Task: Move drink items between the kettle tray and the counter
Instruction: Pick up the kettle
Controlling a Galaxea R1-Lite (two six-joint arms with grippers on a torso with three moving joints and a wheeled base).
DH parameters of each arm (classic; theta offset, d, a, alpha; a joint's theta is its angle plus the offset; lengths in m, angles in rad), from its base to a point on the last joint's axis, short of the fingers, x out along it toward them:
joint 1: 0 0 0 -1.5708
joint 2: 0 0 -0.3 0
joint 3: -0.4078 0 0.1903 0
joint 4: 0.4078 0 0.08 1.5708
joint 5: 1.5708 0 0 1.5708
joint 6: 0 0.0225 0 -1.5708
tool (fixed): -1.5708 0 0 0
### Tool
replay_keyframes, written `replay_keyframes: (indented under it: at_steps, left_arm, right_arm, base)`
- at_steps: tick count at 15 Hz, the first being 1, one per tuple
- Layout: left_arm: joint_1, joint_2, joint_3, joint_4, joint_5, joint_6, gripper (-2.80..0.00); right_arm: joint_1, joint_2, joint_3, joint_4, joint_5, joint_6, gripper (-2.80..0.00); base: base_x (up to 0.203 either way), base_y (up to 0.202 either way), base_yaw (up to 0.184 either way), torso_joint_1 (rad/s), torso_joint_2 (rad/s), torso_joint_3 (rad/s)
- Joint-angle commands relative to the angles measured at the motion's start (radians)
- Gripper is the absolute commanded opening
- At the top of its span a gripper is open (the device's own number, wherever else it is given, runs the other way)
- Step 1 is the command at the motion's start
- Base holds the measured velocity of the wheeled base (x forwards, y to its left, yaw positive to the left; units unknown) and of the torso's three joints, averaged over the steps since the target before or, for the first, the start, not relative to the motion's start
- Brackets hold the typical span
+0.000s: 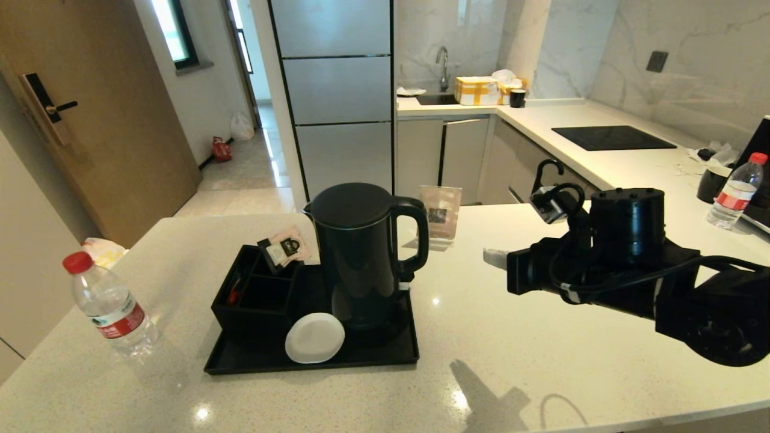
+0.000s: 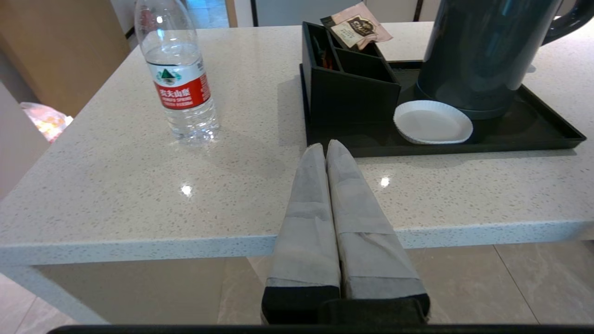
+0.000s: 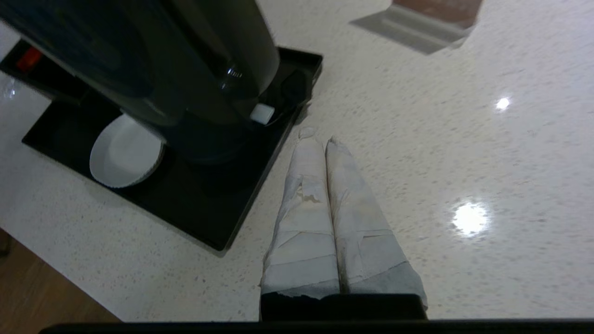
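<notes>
The tall glossy black kettle [image 1: 363, 258] stands on its round base on the black kettle tray [image 1: 313, 361], its loop handle turned right. A clear water bottle [image 1: 110, 305] with a red cap and red-white label stands on the beige speckled counter [image 1: 481, 337], left of the tray. My right gripper [image 1: 492, 257], shut and empty, hovers above the counter right of the kettle; in the right wrist view the gripper [image 3: 320, 139] points beside the tray's corner [image 3: 222, 241]. My left gripper [image 2: 326, 147] is shut and empty, just outside the counter's near edge, facing the tray [image 2: 464, 146] and bottle [image 2: 178, 79].
On the tray sit a black compartmented box [image 1: 255, 294] with sachets [image 1: 286, 248] and a white coaster [image 1: 314, 338]. A clear card stand [image 1: 440, 216] is behind the kettle. A second bottle [image 1: 733, 192] and dark cup [image 1: 713, 180] stand far right, near the black hob [image 1: 610, 138].
</notes>
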Motion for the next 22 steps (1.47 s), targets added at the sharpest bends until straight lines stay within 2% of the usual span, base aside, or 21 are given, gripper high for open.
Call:
replay_keyframes:
  at_steps: [1, 3, 6, 7, 8, 17, 20, 22]
  left_arm:
    - [0.000, -0.002, 0.000, 0.000, 0.000, 0.000, -2.80]
    - [0.000, -0.002, 0.000, 0.000, 0.000, 0.000, -2.80]
    - [0.000, -0.002, 0.000, 0.000, 0.000, 0.000, -2.80]
    - [0.000, -0.002, 0.000, 0.000, 0.000, 0.000, -2.80]
    - [0.000, -0.002, 0.000, 0.000, 0.000, 0.000, -2.80]
    - [0.000, -0.002, 0.000, 0.000, 0.000, 0.000, -2.80]
    - [0.000, -0.002, 0.000, 0.000, 0.000, 0.000, -2.80]
    - [0.000, -0.002, 0.000, 0.000, 0.000, 0.000, -2.80]
  right_arm:
    - [0.018, 0.060, -0.015, -0.005, -0.002, 0.002, -2.80]
    - [0.115, 0.119, -0.083, -0.006, -0.013, 0.008, -2.80]
    - [0.159, 0.157, -0.125, -0.007, -0.023, 0.013, -2.80]
    - [0.175, 0.171, -0.142, -0.008, -0.026, 0.015, -0.74]
    - [0.190, 0.174, -0.143, -0.009, -0.034, 0.021, 0.00]
    - [0.202, 0.197, -0.136, -0.094, -0.139, 0.022, 0.00]
    - [0.200, 0.208, -0.149, -0.106, -0.199, 0.018, 0.00]
    - [0.200, 0.208, -0.149, -0.106, -0.199, 0.018, 0.00]
  base:
    - [0.000, 0.000, 0.000, 0.000, 0.00, 0.000]
    - [0.000, 0.000, 0.000, 0.000, 0.00, 0.000]
    - [0.000, 0.000, 0.000, 0.000, 0.00, 0.000]
    - [0.000, 0.000, 0.000, 0.000, 0.00, 0.000]
    - [0.000, 0.000, 0.000, 0.000, 0.00, 0.000]
    - [0.000, 0.000, 0.000, 0.000, 0.00, 0.000]
    - [0.000, 0.000, 0.000, 0.000, 0.00, 0.000]
    - [0.000, 0.000, 0.000, 0.000, 0.00, 0.000]
